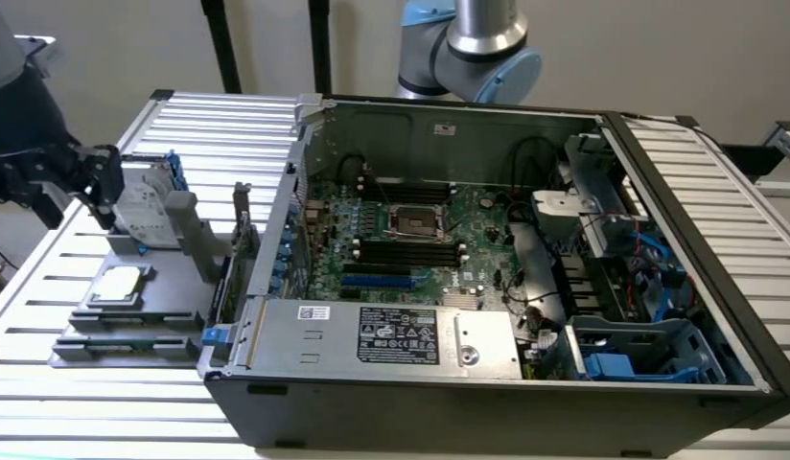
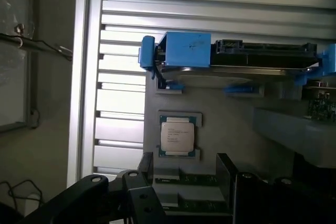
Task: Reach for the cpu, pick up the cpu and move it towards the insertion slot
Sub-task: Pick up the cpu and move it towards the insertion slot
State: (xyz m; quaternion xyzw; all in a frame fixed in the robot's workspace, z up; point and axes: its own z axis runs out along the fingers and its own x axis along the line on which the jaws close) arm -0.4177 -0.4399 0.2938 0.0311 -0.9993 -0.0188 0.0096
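Reach step, nothing gripped. Our pincer (image 1: 78,187) stands open and empty beside hard drive (image 1: 146,206), apart from cpu (image 1: 120,285). Cpu lies flat in grey holder (image 1: 172,287) on slatted surface (image 1: 62,402), outside computer case (image 1: 498,412). Insertion slot (image 1: 417,222) sits inside case. Our judgement: centre pincer over cpu, square to its edges, keep off blue brackets (image 2: 186,48).

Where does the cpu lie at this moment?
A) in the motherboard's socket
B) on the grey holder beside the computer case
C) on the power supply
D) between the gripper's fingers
B: the cpu lies flat on the grey holder at the exterior view's left of the computer case, apart from the open gripper.
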